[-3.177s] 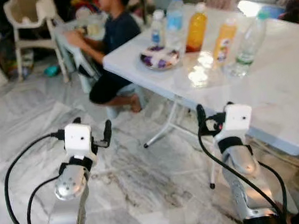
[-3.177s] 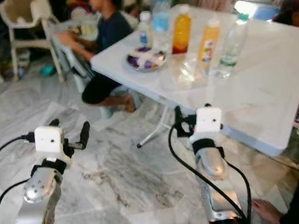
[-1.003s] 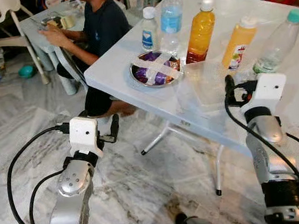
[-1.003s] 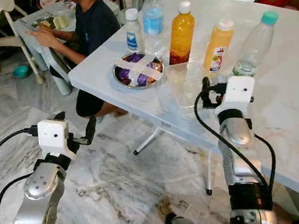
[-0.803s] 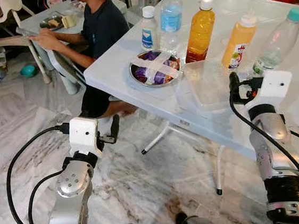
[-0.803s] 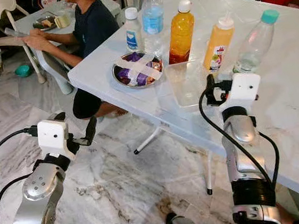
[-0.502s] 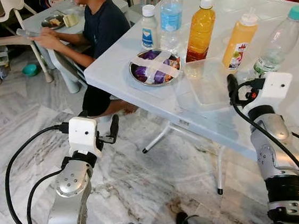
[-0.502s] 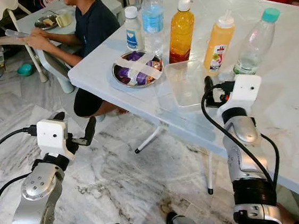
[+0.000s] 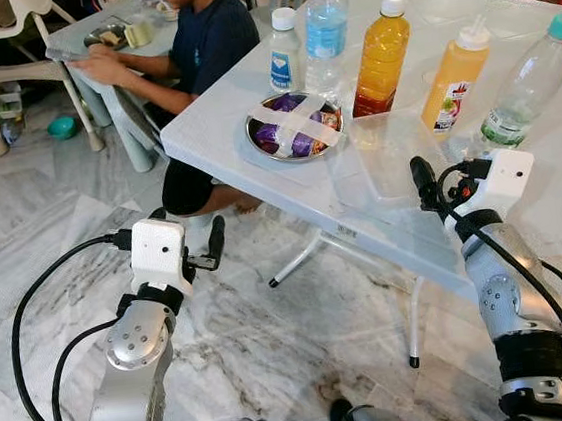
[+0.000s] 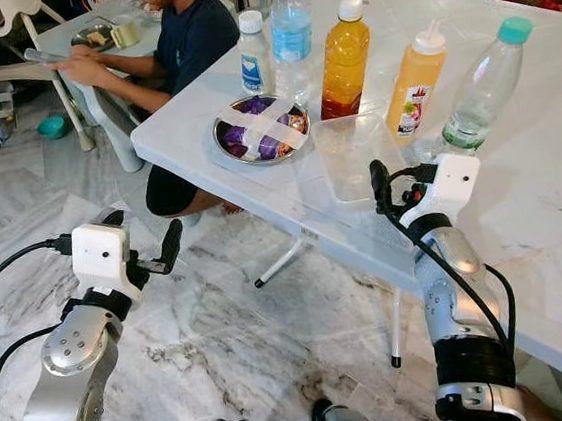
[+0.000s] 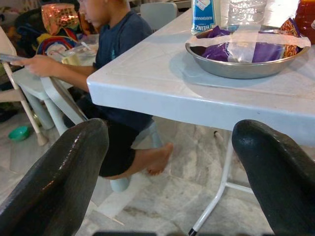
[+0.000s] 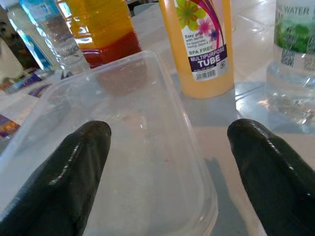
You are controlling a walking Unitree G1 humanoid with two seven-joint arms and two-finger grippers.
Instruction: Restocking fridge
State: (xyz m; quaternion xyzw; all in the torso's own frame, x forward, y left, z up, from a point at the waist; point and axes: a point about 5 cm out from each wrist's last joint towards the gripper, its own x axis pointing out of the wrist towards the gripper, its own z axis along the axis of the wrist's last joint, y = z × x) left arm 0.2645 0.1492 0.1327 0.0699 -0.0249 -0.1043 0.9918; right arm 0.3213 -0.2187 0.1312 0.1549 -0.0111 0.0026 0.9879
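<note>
Clear rectangular plastic container (image 12: 128, 147), empty and upright, near the white tabletop's (image 9: 240, 104) front edge, before upright bottles (image 9: 379, 54).

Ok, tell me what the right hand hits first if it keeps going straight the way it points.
Most likely the clear plastic container on the white table: the right hand, open, points straight at it, with the orange squeeze bottle behind. Depth is hard to judge.
</note>
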